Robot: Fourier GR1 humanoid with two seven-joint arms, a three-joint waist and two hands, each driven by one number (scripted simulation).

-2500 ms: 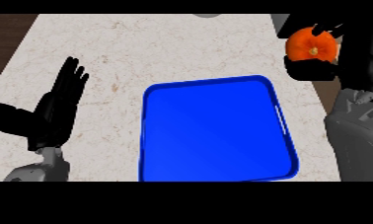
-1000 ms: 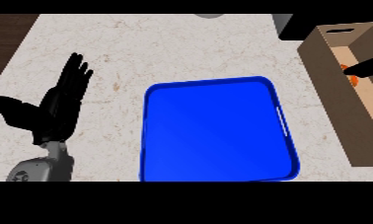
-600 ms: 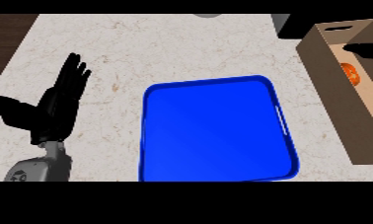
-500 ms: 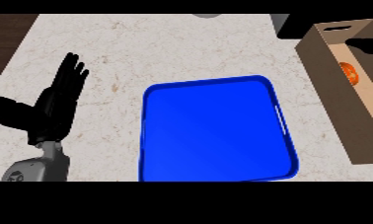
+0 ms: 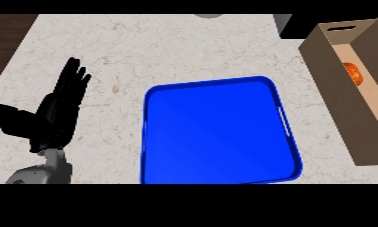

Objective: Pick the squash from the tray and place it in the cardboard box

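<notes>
The orange squash point(image 5: 355, 74) lies inside the cardboard box point(image 5: 332, 76) at the right edge, partly cut off by the view's border. The blue tray point(image 5: 218, 131) sits in the middle of the counter with nothing on it. My left hand point(image 5: 57, 109) rests open at the left, fingers straight and pointing up, well apart from the tray. My right hand does not show in the view.
The marble counter point(image 5: 162, 46) stretches behind and left of the tray. A dark object point(image 5: 294, 25) stands at the back beside the box. A grey round thing point(image 5: 208, 15) peeks in at the top edge. Dark wood point(image 5: 13, 33) borders the counter at the far left.
My right hand, which held the squash over the box, has let it go and withdrawn out of view. The squash now lies in the box. The left hand has barely shifted.
</notes>
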